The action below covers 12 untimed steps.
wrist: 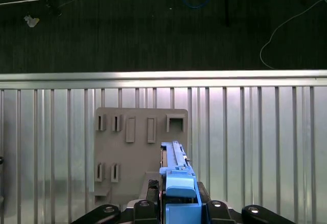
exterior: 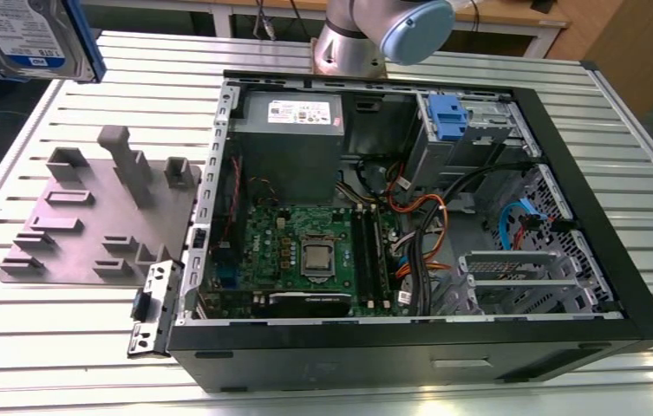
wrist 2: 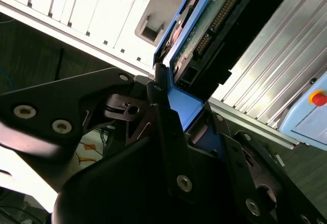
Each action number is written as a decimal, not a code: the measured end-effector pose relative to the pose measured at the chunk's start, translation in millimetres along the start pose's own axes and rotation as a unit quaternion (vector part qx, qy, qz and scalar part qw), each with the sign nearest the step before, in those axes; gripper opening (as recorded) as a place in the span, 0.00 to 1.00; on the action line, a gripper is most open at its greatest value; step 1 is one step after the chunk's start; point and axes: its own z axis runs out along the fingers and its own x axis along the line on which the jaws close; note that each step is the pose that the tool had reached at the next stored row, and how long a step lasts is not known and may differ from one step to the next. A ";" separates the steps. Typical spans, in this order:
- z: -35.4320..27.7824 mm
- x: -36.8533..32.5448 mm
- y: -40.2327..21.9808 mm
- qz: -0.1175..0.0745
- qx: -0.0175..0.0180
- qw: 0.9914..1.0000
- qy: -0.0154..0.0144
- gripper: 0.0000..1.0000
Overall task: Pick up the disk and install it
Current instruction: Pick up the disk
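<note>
While the disk (exterior: 28, 36) hangs high near the table's (exterior: 60, 347) corner, well apart from the open computer case (exterior: 586, 173), the second wrist view shows the gripper (wrist 2: 186, 114) pinching its blue rails. In the first wrist view it's edge-on, long axis straight out from the jaws, above the fixture plate (wrist: 138, 147).

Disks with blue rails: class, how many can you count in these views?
1. The disk is held aloft at the exterior view's upper left; others may hide inside the computer case.

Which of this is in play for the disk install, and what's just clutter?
In play:
disk, held in the gripper
open computer case

Lying about:
grey fixture plate
red button
</note>
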 end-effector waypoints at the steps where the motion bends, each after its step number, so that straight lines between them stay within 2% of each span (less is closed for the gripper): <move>1: 0.0 0.0 -0.4 0.000 0.000 1.000 0.000 0.37; 12: 0.0 -0.1 -2.8 0.000 0.000 1.000 0.000 0.37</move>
